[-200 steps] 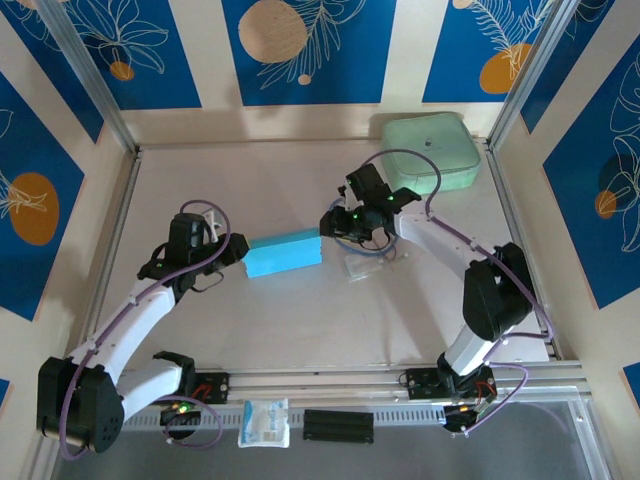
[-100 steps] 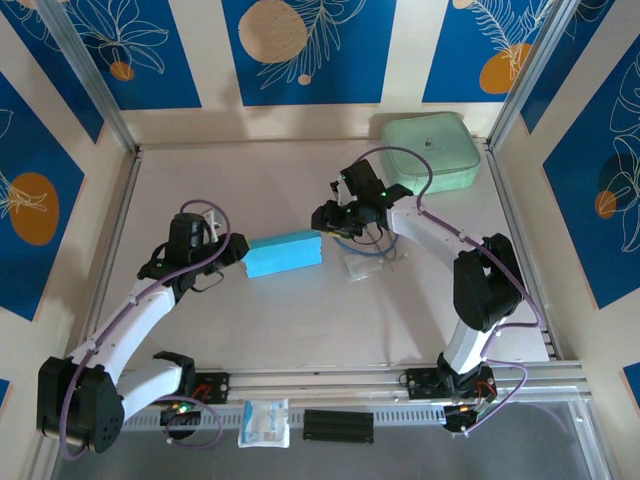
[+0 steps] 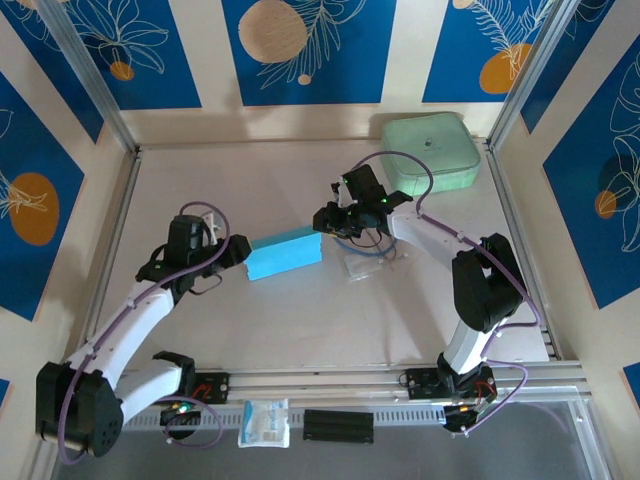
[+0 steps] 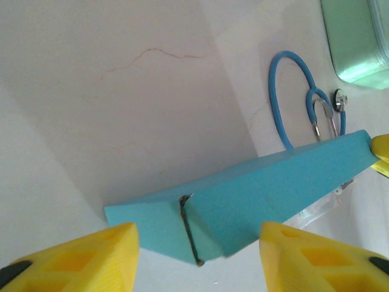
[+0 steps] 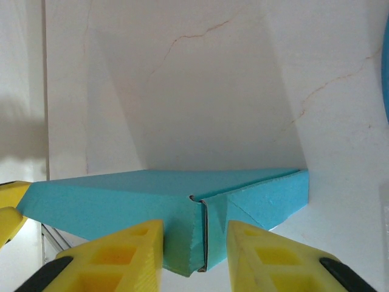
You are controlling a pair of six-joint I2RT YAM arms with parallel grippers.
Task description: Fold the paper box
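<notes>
Left gripper let go, jaws now apart around the paper box end. Right gripper narrowed on the other end; can't tell if it grips.

paper box: sky blue | case: mint green | wall panels: blue, white leaves, orange discs

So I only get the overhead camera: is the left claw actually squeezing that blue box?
Observer: No. Its wrist camera shows the left gripper open, with its fingers clear on either side of one end of the paper box.
Visitor: And the right one?
Observer: The right gripper has a finger close on each side of the seam at the other end. I can't tell whether they pinch it.
Visitor: Anything tucked under that arm?
Observer: A blue stethoscope lies beside the box.
</notes>
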